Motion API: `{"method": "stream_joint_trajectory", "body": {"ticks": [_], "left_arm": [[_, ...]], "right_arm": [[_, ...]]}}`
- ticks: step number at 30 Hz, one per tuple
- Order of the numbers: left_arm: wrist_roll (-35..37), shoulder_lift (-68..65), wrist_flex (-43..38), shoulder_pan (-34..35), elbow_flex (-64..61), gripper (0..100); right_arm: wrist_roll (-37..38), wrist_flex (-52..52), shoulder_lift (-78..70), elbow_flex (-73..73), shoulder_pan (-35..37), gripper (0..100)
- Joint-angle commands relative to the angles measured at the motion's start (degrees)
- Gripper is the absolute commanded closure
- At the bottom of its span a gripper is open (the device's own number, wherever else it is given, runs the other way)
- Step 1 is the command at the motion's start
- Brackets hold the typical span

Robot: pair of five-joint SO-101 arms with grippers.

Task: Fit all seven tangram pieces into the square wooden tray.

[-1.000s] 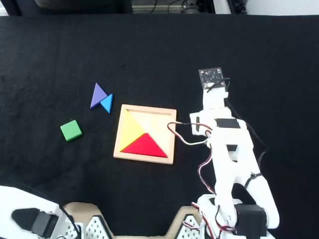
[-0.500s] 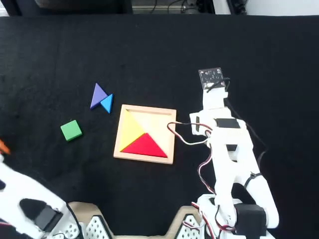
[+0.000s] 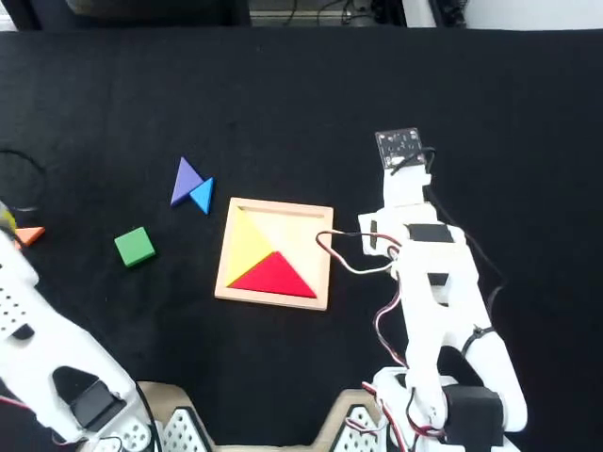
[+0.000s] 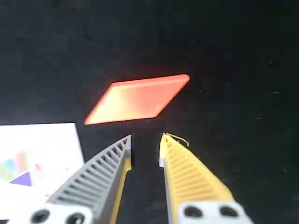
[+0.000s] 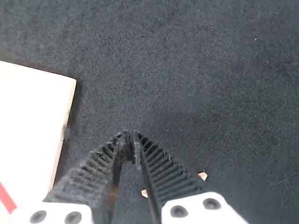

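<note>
Left gripper (image 4: pixel 145 140), fingers slightly apart, hangs just beside the flat orange parallelogram piece (image 4: pixel 138 99), far left. Green square block (image 3: pixel 134 247) sits between it and the square wooden tray (image 3: pixel 283 205); right gripper (image 5: pixel 129 137) is pinched together.

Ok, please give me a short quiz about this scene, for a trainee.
1. True or false: the green square lies inside the tray.
2. Which pieces lie in the tray? A) yellow triangle and red triangle B) purple and blue triangles C) green and orange pieces
3. Fill in: the left gripper is open just in front of the ____ parallelogram.
Key: 1 false; 2 A; 3 orange.
</note>
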State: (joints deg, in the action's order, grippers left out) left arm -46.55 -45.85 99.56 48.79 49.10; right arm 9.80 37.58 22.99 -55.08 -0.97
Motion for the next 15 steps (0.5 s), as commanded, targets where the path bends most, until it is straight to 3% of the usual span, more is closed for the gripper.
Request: {"method": "stream_joint_trajectory", "body": {"ticks": [1, 8, 15], "left_arm": [[0.5, 4.6, -1.9, 1.8, 3.2, 89], [0.4, 0.3, -16.5, 2.3, -0.9, 89], [0.5, -3.3, -24.4, 5.3, -1.5, 89]], "right_arm": [[2.2, -1.0, 1.6, 0.2, 0.9, 98.8], [2.4, -1.0, 1.6, 0.0, 0.9, 98.8], [2.5, -1.0, 1.6, 0.0, 0.9, 98.8]]}}
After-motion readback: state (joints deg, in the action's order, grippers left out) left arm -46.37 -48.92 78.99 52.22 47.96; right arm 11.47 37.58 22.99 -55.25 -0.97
